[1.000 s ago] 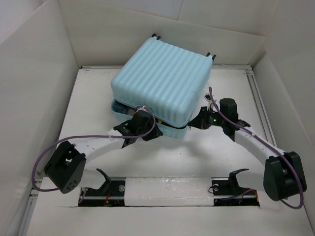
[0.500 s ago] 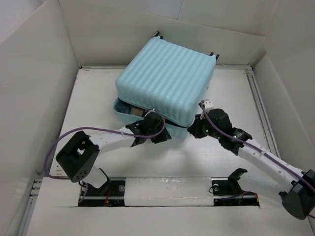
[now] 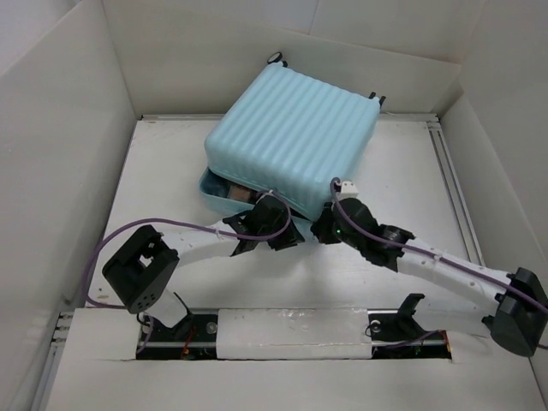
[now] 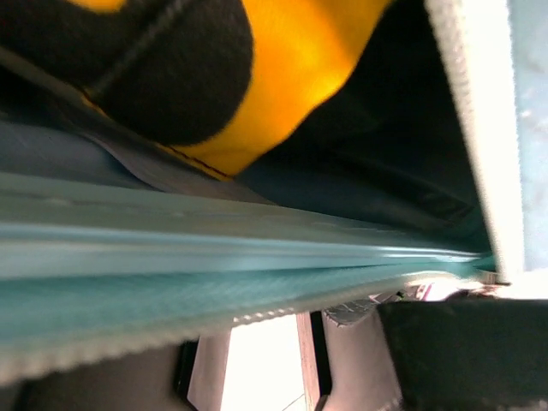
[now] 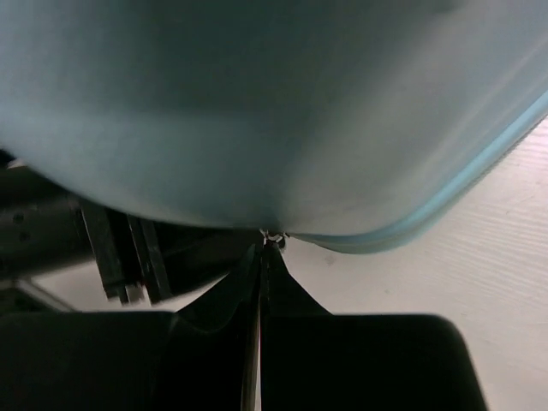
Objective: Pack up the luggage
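The fingers of the left gripper [image 3: 276, 224] are set at the near edge of the luggage [image 3: 291, 137], at the gap under its lid. They stand a little apart, but whether anything is gripped cannot be told. Through that gap, in the left wrist view, a soft yellow-and-black item [image 4: 300, 77] is seen inside, against the dark lining above the zip-edged rim. The luggage is placed at the far middle of the table [image 3: 163, 171], turned corner-on, with its ribbed lid lowered but ajar along the near left side. The fingers of the right gripper [image 5: 264, 248] are pressed tight together at the near corner, with a small metal zip tab [image 5: 272, 236] pinched at their tips on the seam.
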{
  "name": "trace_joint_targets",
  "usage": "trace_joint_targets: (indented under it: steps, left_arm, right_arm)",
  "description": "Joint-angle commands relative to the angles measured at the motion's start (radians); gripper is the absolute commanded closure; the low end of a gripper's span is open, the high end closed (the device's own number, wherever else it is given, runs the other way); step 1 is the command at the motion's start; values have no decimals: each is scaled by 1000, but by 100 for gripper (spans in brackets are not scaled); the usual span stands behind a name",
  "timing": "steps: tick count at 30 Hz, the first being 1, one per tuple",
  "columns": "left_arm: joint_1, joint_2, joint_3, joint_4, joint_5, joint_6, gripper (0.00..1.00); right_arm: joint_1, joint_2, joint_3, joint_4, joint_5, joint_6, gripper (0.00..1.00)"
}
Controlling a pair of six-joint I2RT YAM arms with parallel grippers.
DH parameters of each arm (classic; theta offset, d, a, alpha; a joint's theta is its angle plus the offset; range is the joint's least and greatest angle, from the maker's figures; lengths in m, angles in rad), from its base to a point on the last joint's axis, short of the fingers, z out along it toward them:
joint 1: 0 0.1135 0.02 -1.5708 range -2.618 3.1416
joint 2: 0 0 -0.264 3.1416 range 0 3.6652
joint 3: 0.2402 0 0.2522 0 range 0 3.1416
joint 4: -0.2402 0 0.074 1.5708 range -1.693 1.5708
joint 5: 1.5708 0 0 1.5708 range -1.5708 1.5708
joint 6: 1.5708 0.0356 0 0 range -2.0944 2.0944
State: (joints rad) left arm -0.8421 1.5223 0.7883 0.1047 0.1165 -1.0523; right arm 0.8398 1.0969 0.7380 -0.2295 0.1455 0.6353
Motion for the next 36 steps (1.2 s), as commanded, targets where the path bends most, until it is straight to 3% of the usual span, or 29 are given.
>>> trace_joint_targets:
  steps: [1, 4, 8, 10, 11, 12, 13, 15, 16, 18, 19, 20, 21, 22, 24, 26, 28, 29, 30, 31, 32, 34, 36]
  left_arm:
    - [0, 13, 54, 270, 55, 44, 73]
    - [0, -60, 10, 231, 45, 55, 73]
    - [20, -186, -35, 149, 26, 104, 71]
    - [46, -279, -35, 58, -18, 167, 64]
    - [75, -357, -35, -42, -70, 211, 51]
    - [75, -358, -35, -84, -71, 212, 51]
    - [124, -440, -25, -121, -112, 263, 34]
    - [229, -528, 20, -221, -158, 342, 15]
    - [230, -528, 49, -249, -172, 342, 15]
    - [377, -544, 151, -289, -181, 400, 9]
    - [443, -544, 182, -289, -158, 409, 9]
    - [598, -492, 209, -280, -68, 410, 9]
    - [680, -455, 233, -261, -11, 410, 9]
    - [758, -409, 280, -226, 50, 378, 10]
    - [938, -255, 337, -200, 196, 319, 14]
    - [988, -176, 426, -128, 221, 282, 17]
    - [1018, -65, 497, -128, 131, 273, 17]
    - [1029, -26, 555, -128, 130, 264, 17]
    - [1040, 16, 577, -128, 153, 240, 20]
    - [1051, 104, 595, -119, 191, 239, 21]
    - [1051, 157, 659, -123, 227, 239, 23]
    - [1036, 308, 742, -177, 290, 274, 26]
    - [1011, 376, 827, -241, 290, 310, 28]
  right_arm:
    - [204, 61, 55, 206, -5, 286, 100]
    - [304, 84, 64, 262, 214, 314, 100]
    - [314, 144, 64, 324, 336, 314, 100]
    - [314, 201, 95, 334, 358, 276, 100]
    - [314, 216, 121, 325, 358, 267, 100]
    - [314, 216, 121, 325, 344, 267, 100]
    - [314, 216, 121, 325, 333, 267, 100]
    - [314, 157, 112, 268, 321, 276, 100]
    - [314, 129, 98, 240, 321, 276, 100]
    - [314, 65, 69, 185, 298, 276, 100]
    - [314, 2, 55, 167, 284, 276, 90]
    - [314, -26, 44, 147, 254, 258, 75]
    - [314, -47, 44, 109, 200, 257, 59]
    - [314, -84, 66, 63, 184, 257, 35]
    - [314, -114, 107, -100, 202, 257, 22]
    - [291, -153, 184, -250, 255, 248, 19]
    - [182, -163, 242, -292, 253, 193, 34]
    - [126, -163, 257, -292, 226, 163, 67]
    - [58, -154, 273, -292, 188, 92, 81]
    - [-94, -131, 291, -307, 105, 67, 91]
    - [-170, -102, 319, -307, 68, 43, 100]
    - [-375, -8, 328, -295, -1, -11, 100]
    - [-480, 69, 340, -266, -81, -20, 100]
